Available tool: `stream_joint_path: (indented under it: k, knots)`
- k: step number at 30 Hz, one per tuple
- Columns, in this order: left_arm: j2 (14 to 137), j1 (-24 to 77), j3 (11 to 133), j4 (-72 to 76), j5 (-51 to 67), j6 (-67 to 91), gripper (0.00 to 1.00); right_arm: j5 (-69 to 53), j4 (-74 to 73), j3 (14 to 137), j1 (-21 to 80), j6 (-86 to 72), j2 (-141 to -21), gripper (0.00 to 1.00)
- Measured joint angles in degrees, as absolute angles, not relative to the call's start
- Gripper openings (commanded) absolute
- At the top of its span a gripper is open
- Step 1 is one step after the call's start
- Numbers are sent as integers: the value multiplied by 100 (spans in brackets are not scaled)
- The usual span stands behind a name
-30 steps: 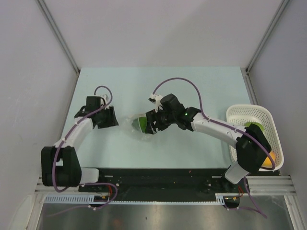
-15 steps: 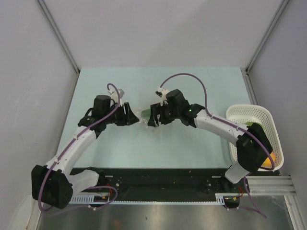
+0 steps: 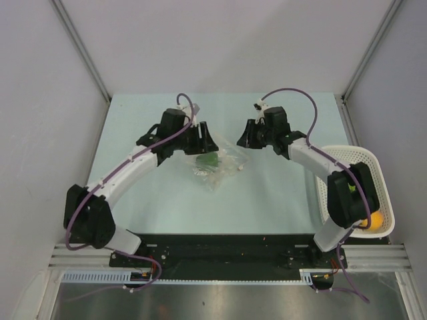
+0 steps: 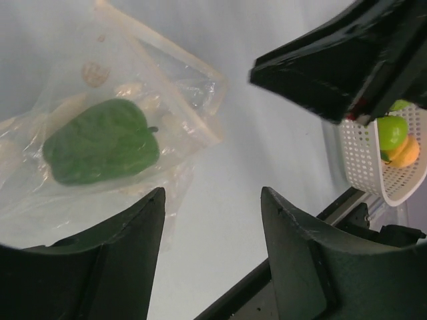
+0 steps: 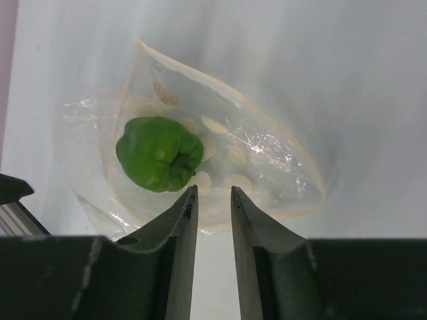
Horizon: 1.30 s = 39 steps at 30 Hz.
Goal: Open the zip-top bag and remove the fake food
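Note:
The zip-top bag [image 3: 220, 168] lies crumpled on the table, with one dark green fake food [image 3: 207, 161] inside it. From the left wrist, the bag [image 4: 170, 73] and its green piece [image 4: 100, 150] lie off to the left of the fingers. My left gripper [image 3: 202, 141] hovers at the bag's far left edge, open and empty. My right gripper [image 3: 248, 137] hovers beyond the bag's right corner, its jaws a narrow gap apart with nothing between them. The right wrist view looks down on the bag [image 5: 267, 153] and the green piece [image 5: 159, 153] beyond the fingertips.
A white mesh basket [image 3: 333, 152] stands at the table's right edge with an orange fruit [image 3: 375, 220] in it. In the left wrist view the basket [image 4: 363, 170] shows a lime green fruit [image 4: 391, 130] and the orange one [image 4: 407, 152]. Booth walls surround the table.
Both grippers have pulled back from the bag toward the far side. The bag now lies loose on the table between them. The right gripper's jaws have narrowed.

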<state>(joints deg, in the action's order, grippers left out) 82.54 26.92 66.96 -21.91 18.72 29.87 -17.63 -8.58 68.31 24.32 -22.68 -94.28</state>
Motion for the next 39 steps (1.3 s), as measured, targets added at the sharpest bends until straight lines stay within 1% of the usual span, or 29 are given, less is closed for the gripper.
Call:
stream_joint_path:
  k: [1,7,11,13,18,19,21,24,26,27,28,31,32,33,39]
  knots:
    - [8420,2823,6875,-2215,1741,3013,64,-1826,-792,6831,2429,-2241,-9561,27]
    - [9520,3374,8145,-2792,738,3098,67,-2307,-585,6825,2510,-2220,-10374,26]
    - [10328,3614,9214,-3450,-115,2998,68,-2366,-563,6825,2556,-2222,-10422,26]
    - [10667,3717,9688,-3785,-530,2928,71,-2383,-534,6825,2554,-2222,-10422,26]
    - [11037,3883,10178,-4462,-1345,2740,73,-2362,-572,6825,2523,-2226,-10418,26]
    - [11091,3903,10250,-4587,-1452,2727,75,-2342,-596,6825,2510,-2224,-10414,26]
    - [11192,3933,10355,-4759,-1590,2683,76,-2314,-663,6825,2493,-2202,-10390,28]
    - [11316,3940,10370,-4890,-1684,2657,73,-2292,-753,6825,2449,-2143,-10335,38]
    - [11430,3940,10370,-4921,-1688,2613,64,-2300,-801,6825,2412,-2067,-10283,46]
    - [11463,3940,10370,-4921,-1682,2587,57,-2300,-801,6825,2405,-2062,-10283,49]
    - [11522,3938,10370,-4915,-1664,2528,39,-2344,-797,6825,2381,-2038,-10280,53]
    - [11587,3889,10361,-4873,-1492,2408,14,-2591,-762,6825,2329,-1997,-10280,57]
    - [11581,3872,10348,-4836,-1420,2359,9,-2703,-705,6825,2320,-1994,-10280,58]
    - [11533,3850,10276,-4722,-1315,2287,1,-2818,-615,6825,2314,-2010,-10287,58]
    - [10892,3789,9489,-4230,-794,2132,0,-3299,-95,6825,2571,-2403,-10462,59]
